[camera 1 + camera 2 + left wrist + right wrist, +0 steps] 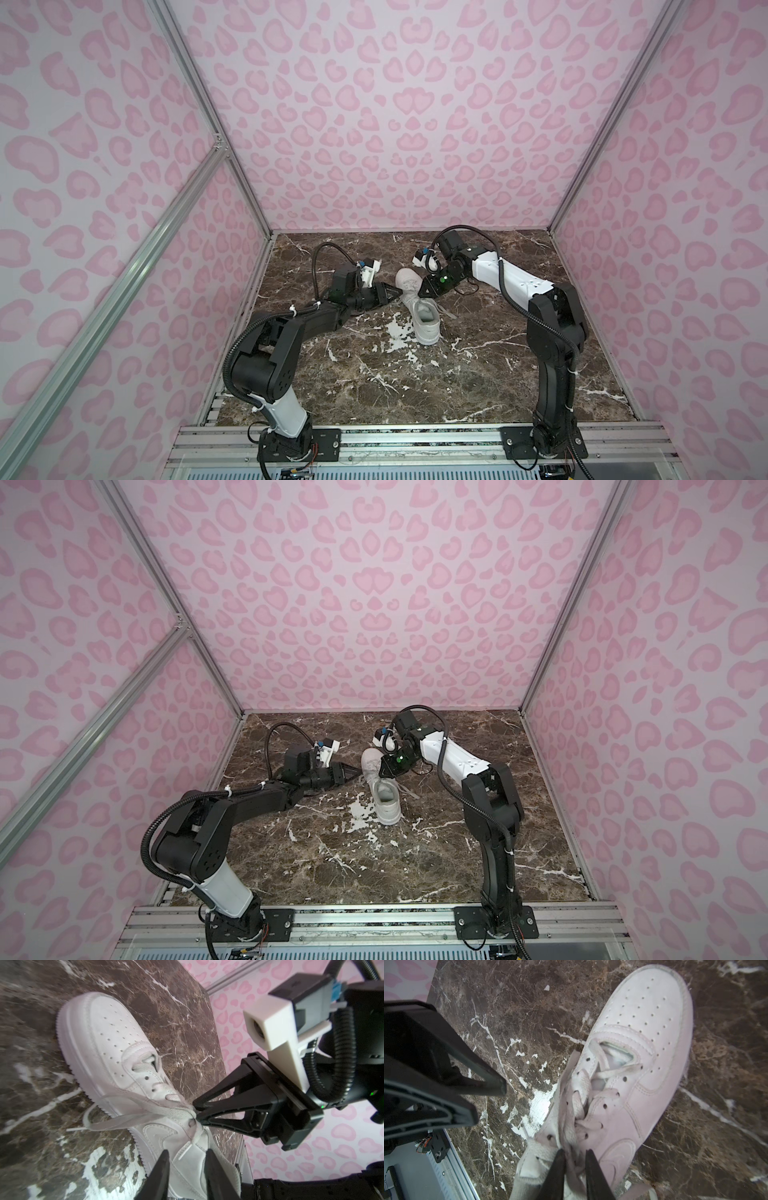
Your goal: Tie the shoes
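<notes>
One sneaker (426, 328) is lying on the table (478, 374), probably light and stiff-soled. Its flat laces (580, 1093) are looking limp and slippery, best pinched near the eyelets (625, 1079). The right gripper (195, 1112) is parted around them there; the left gripper (489, 1104) is hovering narrowly parted, empty.

Brown marble tabletop (374, 386); white sneaker (417, 311) lies on it.

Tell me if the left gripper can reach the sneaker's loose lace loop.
Probably yes: the left gripper is open close by, the lace loop lies uncovered, the right gripper is only at its base.
</notes>
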You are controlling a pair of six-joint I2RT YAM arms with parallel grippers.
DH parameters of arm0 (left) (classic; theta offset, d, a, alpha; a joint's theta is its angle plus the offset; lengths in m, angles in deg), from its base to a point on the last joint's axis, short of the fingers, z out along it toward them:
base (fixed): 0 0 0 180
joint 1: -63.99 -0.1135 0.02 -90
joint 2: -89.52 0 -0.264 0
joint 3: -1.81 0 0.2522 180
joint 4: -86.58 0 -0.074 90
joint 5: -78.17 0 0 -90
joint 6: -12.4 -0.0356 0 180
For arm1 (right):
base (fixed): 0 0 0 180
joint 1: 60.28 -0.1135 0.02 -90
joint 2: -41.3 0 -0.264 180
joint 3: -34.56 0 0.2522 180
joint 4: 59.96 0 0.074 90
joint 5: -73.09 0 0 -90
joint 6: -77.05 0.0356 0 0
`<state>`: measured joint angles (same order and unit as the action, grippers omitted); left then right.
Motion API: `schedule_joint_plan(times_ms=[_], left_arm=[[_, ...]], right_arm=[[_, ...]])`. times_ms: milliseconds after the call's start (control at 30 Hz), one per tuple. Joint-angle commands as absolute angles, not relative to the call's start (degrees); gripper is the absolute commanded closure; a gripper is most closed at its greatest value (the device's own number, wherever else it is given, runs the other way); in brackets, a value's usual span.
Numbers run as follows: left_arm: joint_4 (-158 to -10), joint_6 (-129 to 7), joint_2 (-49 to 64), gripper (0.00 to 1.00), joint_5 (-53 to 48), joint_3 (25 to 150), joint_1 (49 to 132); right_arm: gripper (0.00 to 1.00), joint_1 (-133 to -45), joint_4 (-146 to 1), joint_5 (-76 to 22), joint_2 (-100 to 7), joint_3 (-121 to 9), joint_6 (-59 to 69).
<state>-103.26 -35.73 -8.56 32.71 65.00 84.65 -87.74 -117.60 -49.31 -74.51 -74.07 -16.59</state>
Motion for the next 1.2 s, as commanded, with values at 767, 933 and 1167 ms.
schedule_joint_plan(times_ms=[767, 933, 1167], left_arm=[[-96.3, -41.0, -15.2, 0.73, 35.0, 73.3, 88.4], [-93.7, -42.7, -14.6, 0.76, 34.1, 74.0, 88.8], [-88.2, -45.8, -13.3, 0.82, 32.6, 75.5, 89.0]], right_arm=[[0.81, -87.9, -119.7, -47.8, -74.8, -73.8, -16.5], [0.81, -87.9, -120.0, -47.8, -75.1, -73.9, -16.5], [0.82, -87.9, -120.0, -47.9, -75.4, -74.5, -16.5]])
